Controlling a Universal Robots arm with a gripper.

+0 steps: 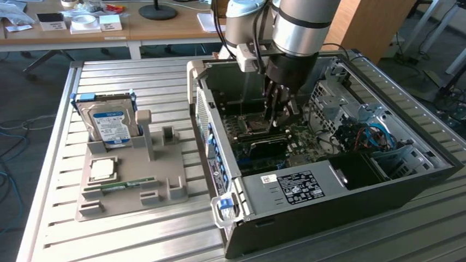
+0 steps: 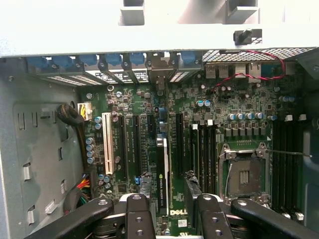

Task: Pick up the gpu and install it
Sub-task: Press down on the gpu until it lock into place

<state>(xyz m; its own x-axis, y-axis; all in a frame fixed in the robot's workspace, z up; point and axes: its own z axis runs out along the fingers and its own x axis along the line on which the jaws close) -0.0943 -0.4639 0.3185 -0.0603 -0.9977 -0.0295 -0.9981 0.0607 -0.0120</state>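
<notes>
Gpu (image 2: 163,174), thin dark card, stands edge-up in motherboard (image 2: 209,129) slot; pincer (image 2: 167,201) wide.

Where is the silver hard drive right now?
The hard drive stands upright in the grey holder on the table, at the exterior view's left, beside the open computer case.

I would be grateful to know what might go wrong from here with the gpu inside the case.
1. The gpu stands edge-on over the motherboard between the open gripper's fingertips. If it is not fully seated, it may tilt.
2. The fingers sit close to neighbouring slots and the CPU socket, so sideways drift might strike them.
</notes>
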